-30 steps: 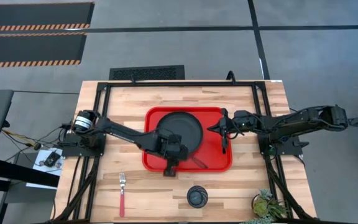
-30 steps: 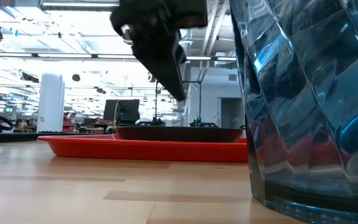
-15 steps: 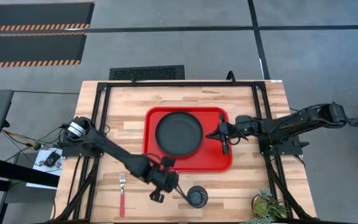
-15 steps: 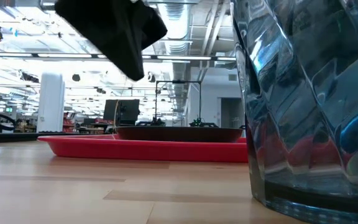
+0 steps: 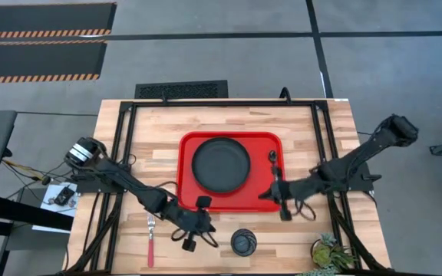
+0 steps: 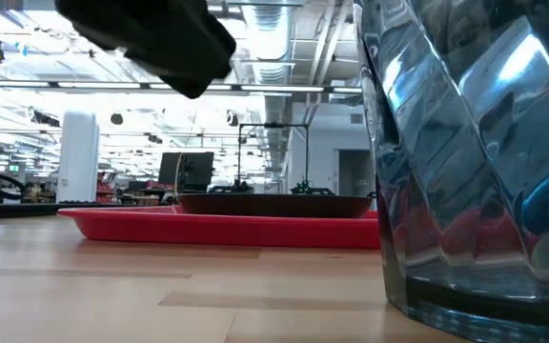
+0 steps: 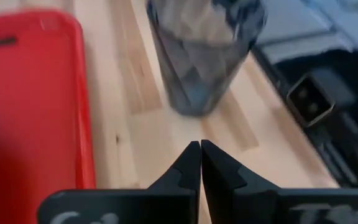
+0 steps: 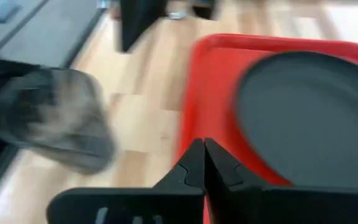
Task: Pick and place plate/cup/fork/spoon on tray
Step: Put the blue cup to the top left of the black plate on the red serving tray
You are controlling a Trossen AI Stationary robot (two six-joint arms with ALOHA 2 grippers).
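Note:
The red tray (image 5: 263,201) lies mid-table with the black plate (image 5: 221,165) on it and the dark spoon (image 5: 273,162) along its right side. The dark cup (image 5: 243,242) stands on the wood near the front edge; it fills the low view's right (image 6: 475,162). The red-handled fork (image 5: 150,239) lies on the wood at the front left. My left gripper (image 5: 202,234) is shut and empty just left of the cup, pointing at it (image 7: 197,56). My right gripper (image 5: 276,201) is shut and empty by the tray's near right corner.
A small potted plant (image 5: 330,253) stands at the table's near right corner. Bare wood lies left of the tray and between the fork and the cup. Black frame rails (image 5: 121,138) run along both table sides.
My left gripper has swung off the tray toward the near edge and now hangs left of the cup. My right gripper has drawn back from over the spoon toward the near edge, to the tray's near right corner. The spoon lies on the tray.

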